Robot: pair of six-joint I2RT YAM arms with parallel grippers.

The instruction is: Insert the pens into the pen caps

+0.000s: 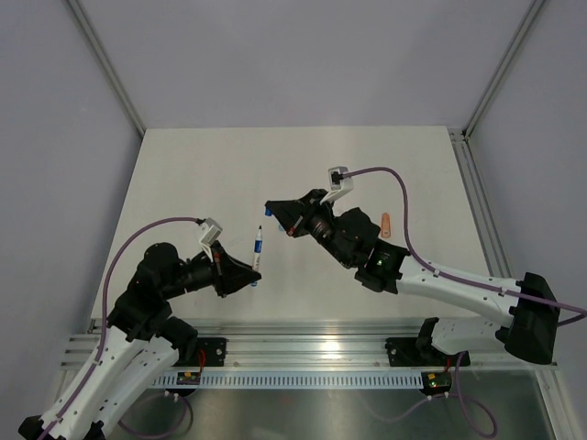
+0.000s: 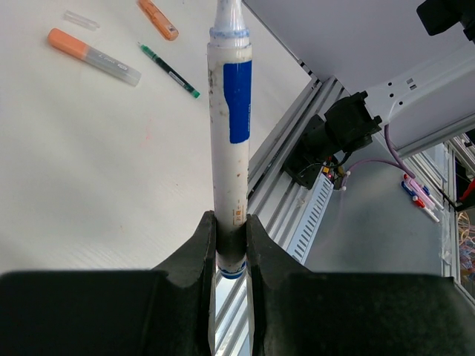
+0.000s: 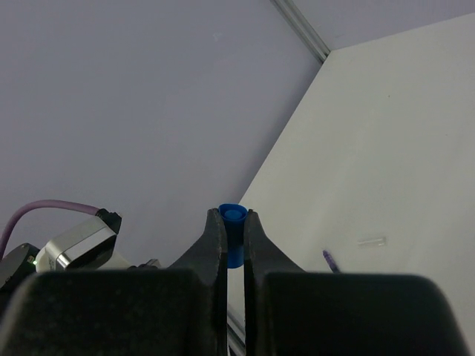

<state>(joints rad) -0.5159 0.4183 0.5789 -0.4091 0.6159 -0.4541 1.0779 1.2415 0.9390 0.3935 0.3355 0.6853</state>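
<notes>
My left gripper is shut on the lower end of a white pen with a blue label, and its bare tip points away from me. From above, that pen hangs over the table in the left gripper, aimed at the right gripper. My right gripper is shut on a small blue pen cap, which shows as a blue speck a short gap beyond the pen's tip. On the table lie a clear pen with an orange end, a thin green-tipped pen, an orange cap and a clear cap.
A short orange piece lies on the white table right of the right gripper. A clear cap and a purple tip show in the right wrist view. An aluminium rail runs along the near edge, and grey walls enclose the table.
</notes>
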